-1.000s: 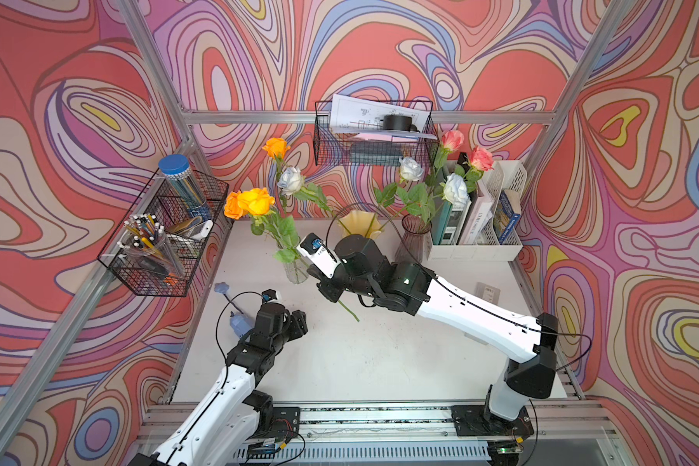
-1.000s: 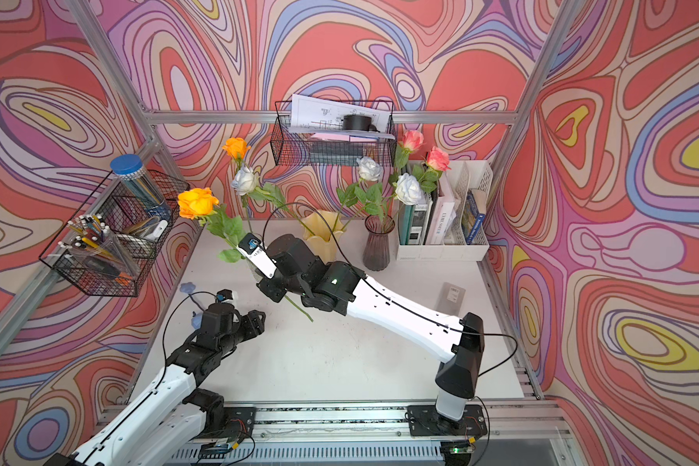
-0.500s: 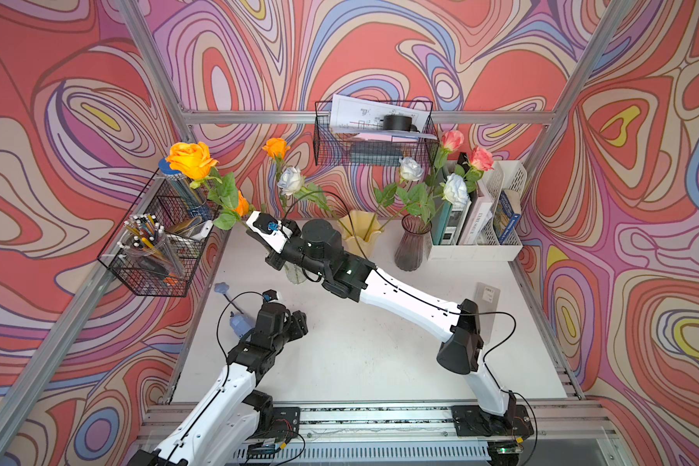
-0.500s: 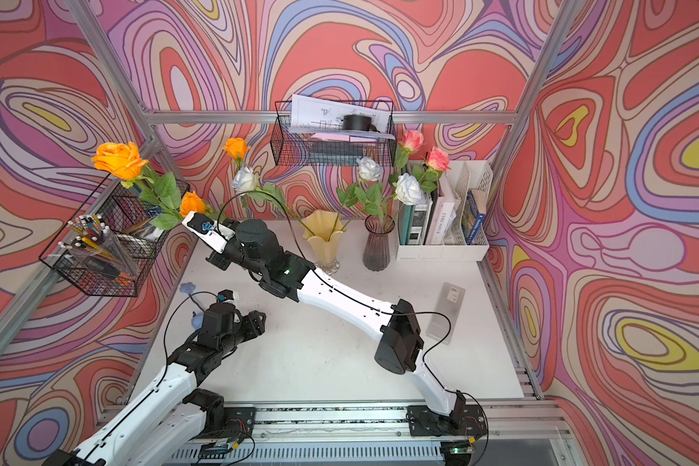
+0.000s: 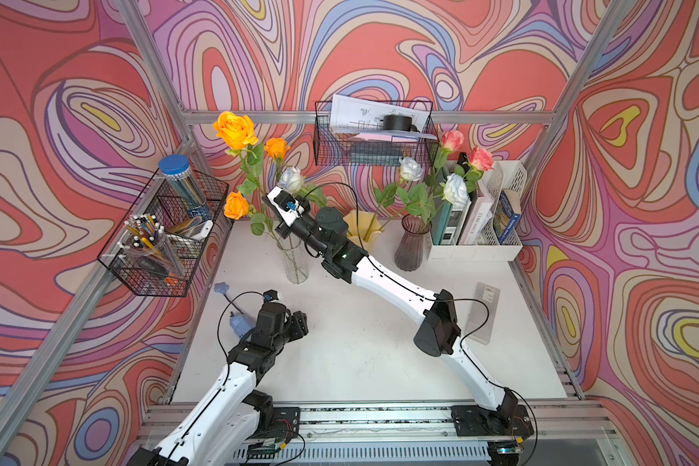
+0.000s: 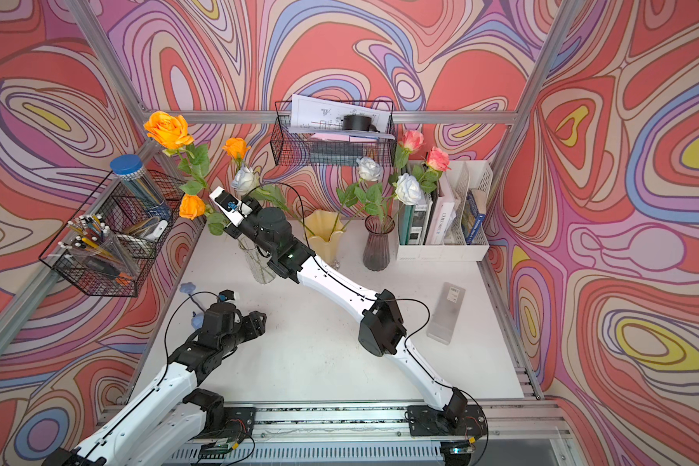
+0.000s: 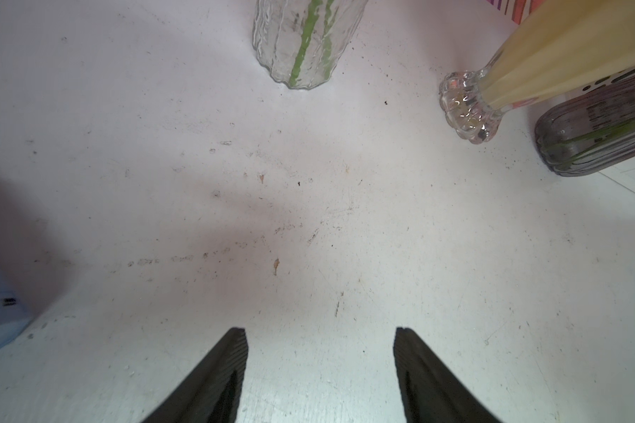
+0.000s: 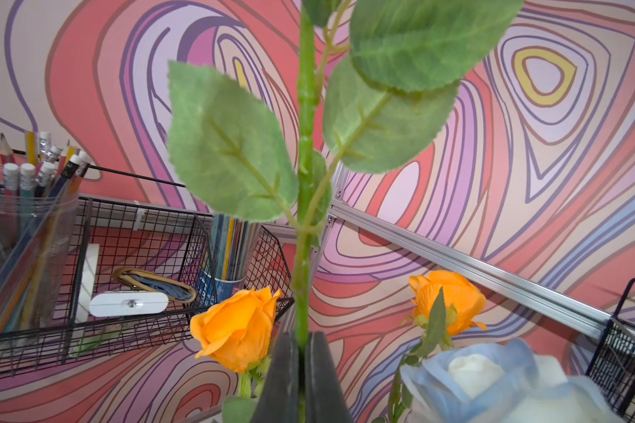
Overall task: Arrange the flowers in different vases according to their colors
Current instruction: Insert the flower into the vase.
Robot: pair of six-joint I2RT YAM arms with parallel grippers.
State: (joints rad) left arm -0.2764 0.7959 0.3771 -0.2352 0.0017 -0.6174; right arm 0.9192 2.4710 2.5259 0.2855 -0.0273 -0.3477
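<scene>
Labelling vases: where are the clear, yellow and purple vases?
clear vase [image 5: 296, 264]: in a top view, glass body.
yellow vase [image 5: 369, 230]: in a top view, ruffled rim.
purple vase [image 5: 410, 250]: in a top view, ribbed body.

The white table [image 7: 308, 219] is looking matt, scuffed and speckled with grit, while toward its back edge the clear vase [image 7: 305, 44] is showing rippled glossy glass, the creamy yellow vase [image 7: 565, 44] is looking smooth and opaque above a shiny clear foot, and the smoky purple vase [image 7: 594, 139] is showing ribbed translucent glass. The leaves [image 8: 231, 146] are looking like matt, finely veined cloth on a slick plastic stem [image 8: 305, 110], and the black wire basket [image 8: 143, 234] and bare metal frame rail [image 8: 455, 256] are giving off a dull sheen.
</scene>
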